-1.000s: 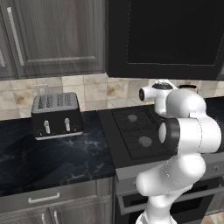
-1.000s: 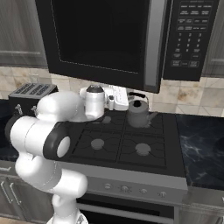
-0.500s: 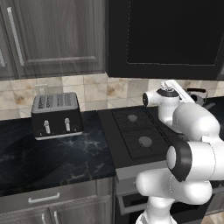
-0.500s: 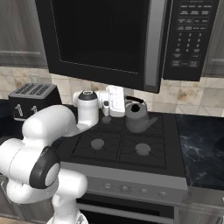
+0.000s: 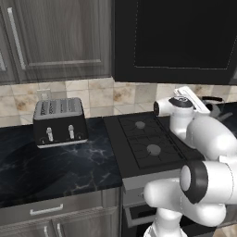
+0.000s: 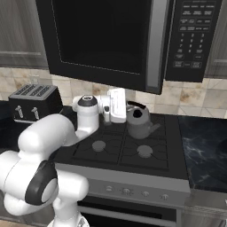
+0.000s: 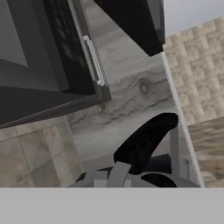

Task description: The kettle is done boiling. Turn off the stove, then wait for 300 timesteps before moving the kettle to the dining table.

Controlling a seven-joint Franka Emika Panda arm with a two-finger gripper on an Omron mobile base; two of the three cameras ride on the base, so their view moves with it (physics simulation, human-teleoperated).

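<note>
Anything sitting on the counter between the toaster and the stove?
No. In the left base view the black marble counter runs bare from the toaster to the stove's left edge; nothing stands on that stretch.

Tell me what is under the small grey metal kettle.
The grey metal kettle is tilted over the right side of the black gas cooktop. Its body covers the burner cap beneath, so that cannot be seen.
</note>
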